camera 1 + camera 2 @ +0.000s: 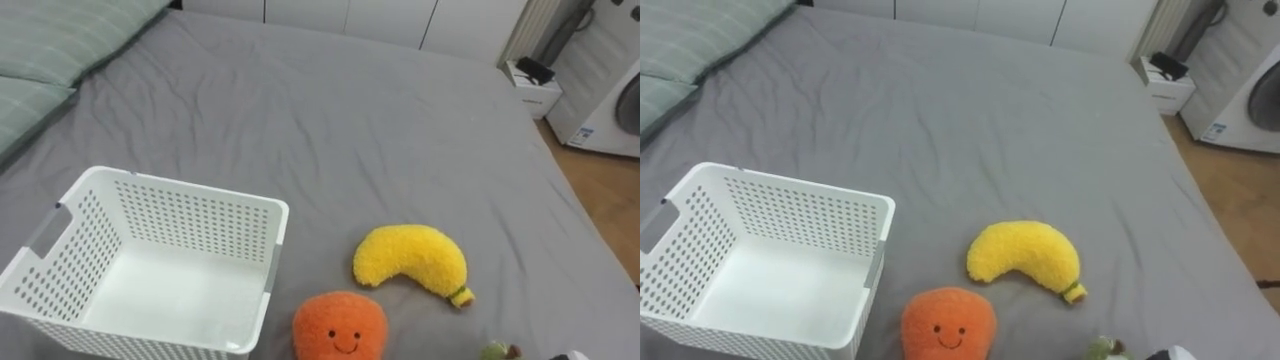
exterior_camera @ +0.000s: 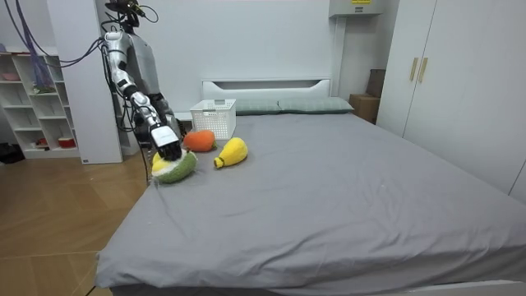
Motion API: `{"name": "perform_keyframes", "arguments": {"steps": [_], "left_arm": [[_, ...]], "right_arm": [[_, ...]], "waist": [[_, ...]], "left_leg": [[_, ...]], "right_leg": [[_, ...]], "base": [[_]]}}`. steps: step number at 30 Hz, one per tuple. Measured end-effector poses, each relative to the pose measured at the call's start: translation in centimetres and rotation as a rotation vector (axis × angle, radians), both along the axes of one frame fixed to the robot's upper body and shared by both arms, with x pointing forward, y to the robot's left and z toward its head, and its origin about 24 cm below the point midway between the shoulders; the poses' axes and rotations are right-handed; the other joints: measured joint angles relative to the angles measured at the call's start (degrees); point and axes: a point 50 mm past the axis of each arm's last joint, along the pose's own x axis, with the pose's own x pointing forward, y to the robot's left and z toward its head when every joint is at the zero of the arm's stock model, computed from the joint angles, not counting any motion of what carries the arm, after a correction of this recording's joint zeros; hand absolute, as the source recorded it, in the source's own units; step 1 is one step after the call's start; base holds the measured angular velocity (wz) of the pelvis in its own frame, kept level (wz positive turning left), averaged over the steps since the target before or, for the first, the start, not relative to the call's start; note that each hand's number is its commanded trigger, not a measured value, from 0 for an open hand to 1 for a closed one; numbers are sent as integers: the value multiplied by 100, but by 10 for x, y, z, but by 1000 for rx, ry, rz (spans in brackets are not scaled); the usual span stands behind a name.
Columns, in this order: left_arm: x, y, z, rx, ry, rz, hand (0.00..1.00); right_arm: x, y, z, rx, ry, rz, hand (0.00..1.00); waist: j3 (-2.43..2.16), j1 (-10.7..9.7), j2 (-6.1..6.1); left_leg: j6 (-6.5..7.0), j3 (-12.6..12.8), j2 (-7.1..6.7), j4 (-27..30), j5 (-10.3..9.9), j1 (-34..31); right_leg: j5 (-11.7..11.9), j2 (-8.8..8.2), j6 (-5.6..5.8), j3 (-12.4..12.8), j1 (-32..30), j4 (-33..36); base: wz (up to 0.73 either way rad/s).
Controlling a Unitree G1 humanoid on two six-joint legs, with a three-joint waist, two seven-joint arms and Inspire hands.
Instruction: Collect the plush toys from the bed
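A white perforated basket (image 1: 190,190) stands empty on the grey bed (image 1: 350,120), at my lower left. To its right lie an orange plush with a smiling face (image 1: 340,325) and a yellow plush banana (image 1: 410,258). A green and yellow plush (image 2: 177,168) lies near the bed's edge; its green tip (image 1: 495,351) shows at the bottom right of the eye views. In the room view I stand beside the bed at the room view's left, with my right hand (image 2: 168,148) down on top of the green plush. Its grip is not clear.
Green striped pillows (image 1: 50,40) lie at the far left of the bed. Beyond the bed's far corner stand a small white cabinet (image 1: 530,85) and a washing machine (image 1: 610,100). A white shelf unit (image 2: 33,99) is behind me, a wardrobe (image 2: 444,82) across the room.
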Motion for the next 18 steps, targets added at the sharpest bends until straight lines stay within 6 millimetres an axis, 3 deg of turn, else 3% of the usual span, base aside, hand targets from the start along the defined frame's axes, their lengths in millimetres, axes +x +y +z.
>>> {"name": "perform_keyframes", "arguments": {"steps": [3,7,15,18], "left_arm": [[2,0,0,-5,-10,5,0],[2,1,0,-15,-21,12,0],[6,2,2,-19,-55,48,0],[6,2,1,-19,-60,40,0]], "right_arm": [[14,-1,12,0,-92,5,100],[53,6,48,15,-337,55,100],[100,28,103,115,-653,120,100],[112,37,123,134,-747,160,100]], "waist": [[6,-63,27],[16,-168,118],[4,-133,-64],[14,-116,-63]], "left_leg": [[11,28,-6,-9,12,-47],[29,97,-23,-71,36,-92],[24,154,-19,-188,85,-68],[27,153,-19,-177,82,-91]], "right_leg": [[0,-9,0,30,-72,18],[0,-19,0,142,-175,27],[-3,-15,5,169,-210,12],[-2,-17,6,167,-223,13]], "base": [[-4],[-8],[-1],[-1]]}}
